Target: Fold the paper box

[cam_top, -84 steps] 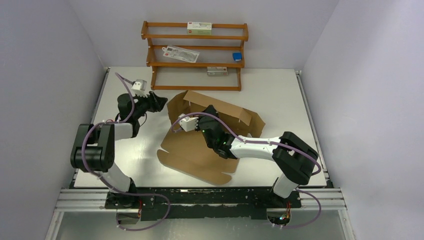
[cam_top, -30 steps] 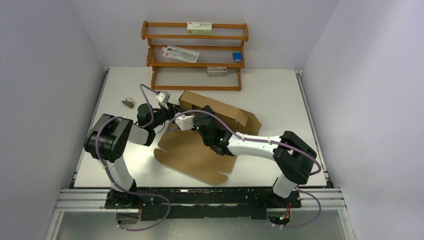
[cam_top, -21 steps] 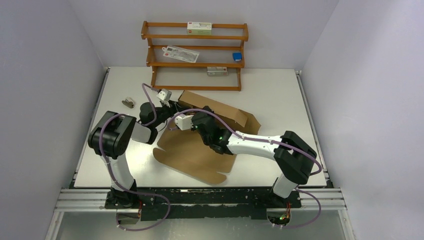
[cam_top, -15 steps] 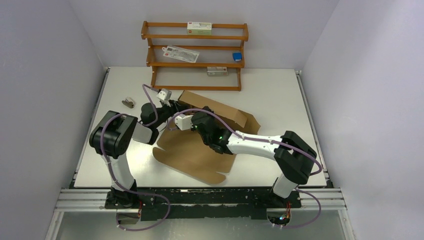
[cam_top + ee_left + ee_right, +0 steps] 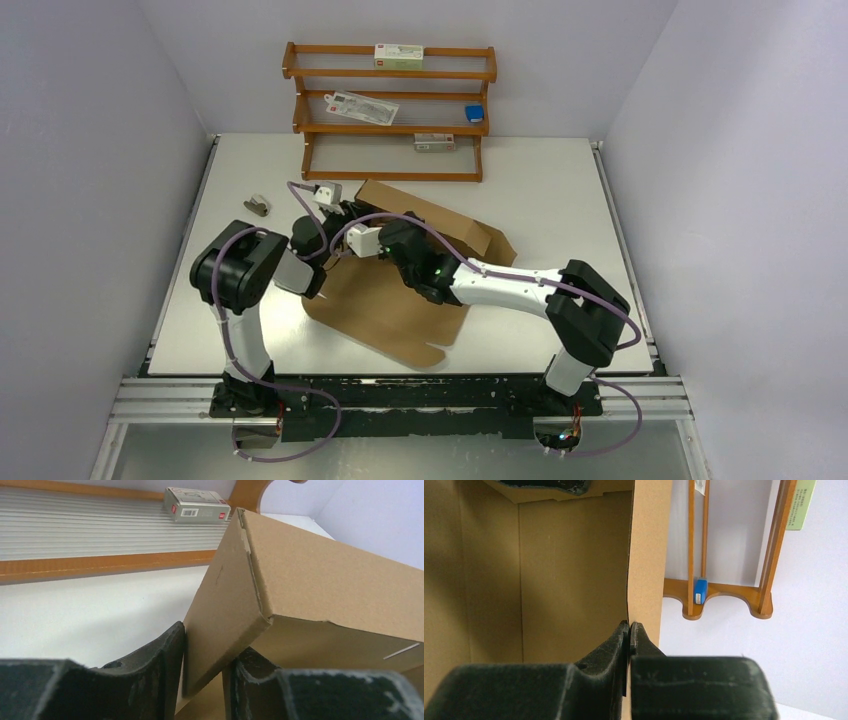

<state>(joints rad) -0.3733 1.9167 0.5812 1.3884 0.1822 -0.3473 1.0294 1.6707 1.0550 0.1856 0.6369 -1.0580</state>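
Note:
The paper box [image 5: 392, 300] is brown corrugated cardboard in the middle of the table, its near panel flat and its far wall [image 5: 440, 218] raised. My left gripper [image 5: 349, 216] is at the box's far left corner. In the left wrist view it [image 5: 204, 680] straddles the end flap [image 5: 225, 610], and the fingers are still open around the flap. My right gripper [image 5: 386, 234] is just beside it, inside the box. In the right wrist view it [image 5: 629, 628] is shut on the edge of the upright wall [image 5: 646, 555].
A wooden rack [image 5: 390, 110] with small packages stands at the back of the table, close behind the box. A small grey object [image 5: 258, 205] lies at the left. Walls close in on both sides. A blue item [image 5: 700, 591] sits on the rack.
My left gripper has moved right from the table's left side onto the box's end flap. The grey object stays where that gripper was. The box has shifted slightly left while my right gripper holds the wall.

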